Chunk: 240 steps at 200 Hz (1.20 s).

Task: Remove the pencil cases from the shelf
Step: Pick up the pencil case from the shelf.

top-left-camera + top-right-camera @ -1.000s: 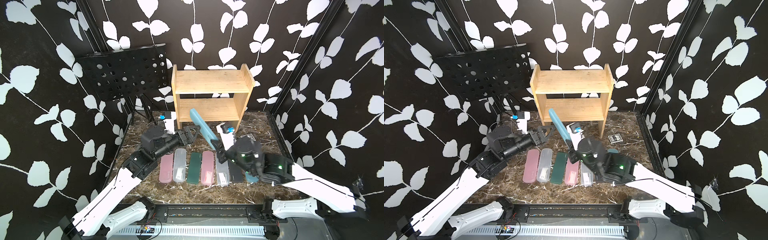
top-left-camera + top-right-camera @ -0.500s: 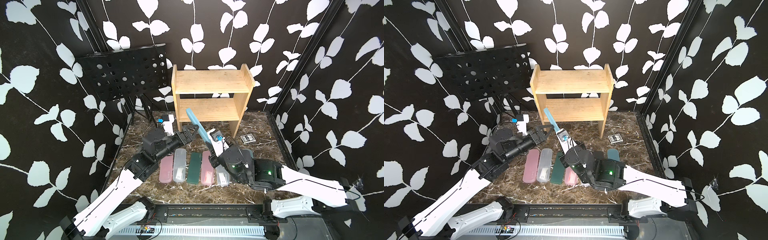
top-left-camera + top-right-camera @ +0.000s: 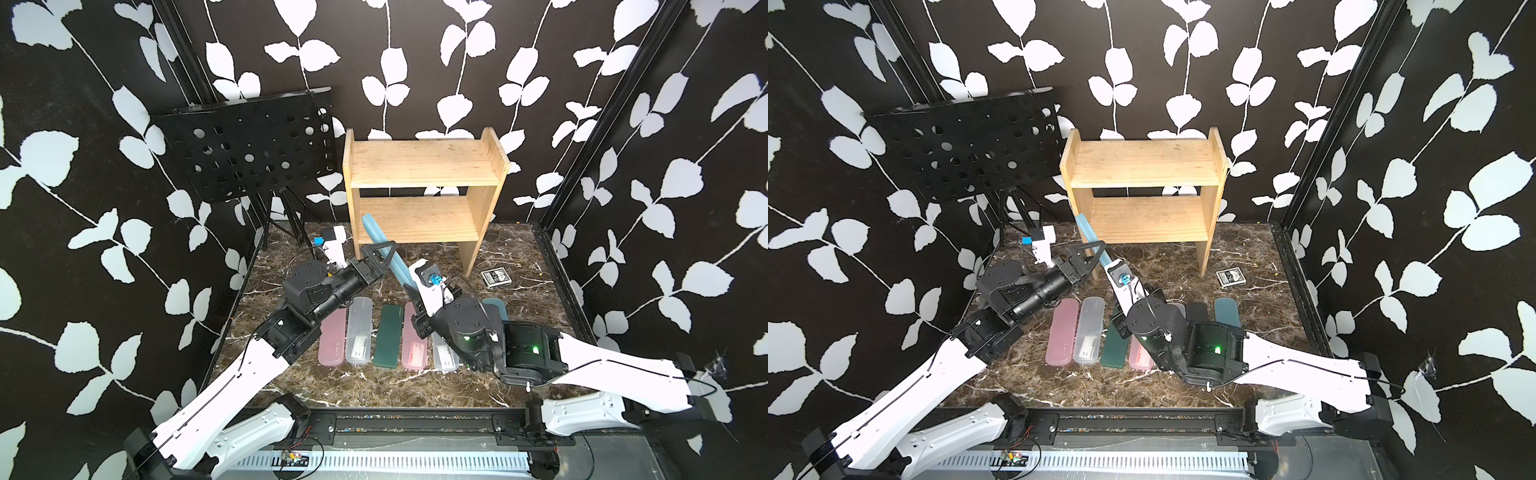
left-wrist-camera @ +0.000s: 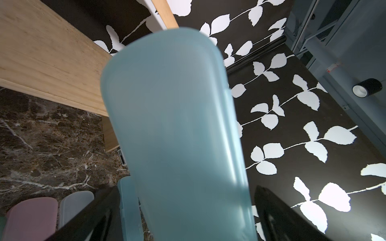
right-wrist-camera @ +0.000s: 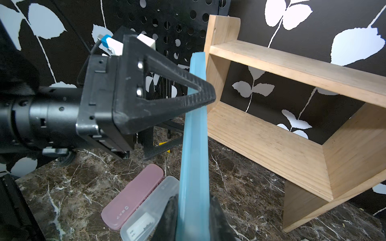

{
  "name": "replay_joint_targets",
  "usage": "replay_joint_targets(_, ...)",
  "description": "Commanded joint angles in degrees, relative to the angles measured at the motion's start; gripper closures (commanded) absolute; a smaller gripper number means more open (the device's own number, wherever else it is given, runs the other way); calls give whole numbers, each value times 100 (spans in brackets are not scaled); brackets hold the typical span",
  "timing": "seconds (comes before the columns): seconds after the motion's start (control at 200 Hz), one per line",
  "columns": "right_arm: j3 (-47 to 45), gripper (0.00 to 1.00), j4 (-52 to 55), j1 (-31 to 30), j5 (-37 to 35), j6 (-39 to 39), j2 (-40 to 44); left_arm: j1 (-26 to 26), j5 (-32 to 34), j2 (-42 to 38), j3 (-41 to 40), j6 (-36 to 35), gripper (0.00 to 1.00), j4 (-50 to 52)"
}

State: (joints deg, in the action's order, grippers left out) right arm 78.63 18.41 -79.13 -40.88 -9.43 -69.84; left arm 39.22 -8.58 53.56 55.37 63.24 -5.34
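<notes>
Shelf (image 3: pixel 419 166) stands at the back of the worktop (image 3: pixel 374 384). My right pincer (image 5: pixel 193 203) is clamped on the lower end of the light blue pencil case (image 3: pixel 400 271) and holds it tilted up off the worktop, its top end in front of the lower tier's left corner. My left pincer (image 4: pixel 184 187) stands wide open with a finger on each side of that case; whether either touches it, I can't quite tell. A pink case (image 3: pixel 332 336), a frosted clear case (image 3: pixel 358 332), a dark green case (image 3: pixel 387 336) and a teal case (image 3: pixel 496 305) lie flat in a row on the worktop.
</notes>
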Motion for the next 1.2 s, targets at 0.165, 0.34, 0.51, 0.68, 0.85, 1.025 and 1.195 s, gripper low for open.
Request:
replay_joint_targets(0.165,-541,100,-714,-33,133,-357,479,-10,-14,-57,-202,201,6,-601)
replay_joint_targets(0.34,-652,100,-798,-32,152,-462,439,-3,-108,13,-163,312,8,-788)
replay_joint_targets(0.51,-634,100,-891,-33,184,-454,378,-8,-144,24,-130,338,9,-749)
replay_joint_targets(0.68,-630,100,-897,-33,186,-455,292,-3,-153,12,-162,339,16,-717)
replay_joint_targets(0.85,-732,100,-894,-32,101,-497,300,-7,-65,-72,-152,277,26,-556)
replay_joint_targets(1.025,-857,91,-928,-32,60,-564,305,-3,100,-202,-154,99,33,-290)
replay_joint_targets(1.195,-955,16,-931,-32,-61,-639,361,-9,514,-477,-143,-432,42,342)
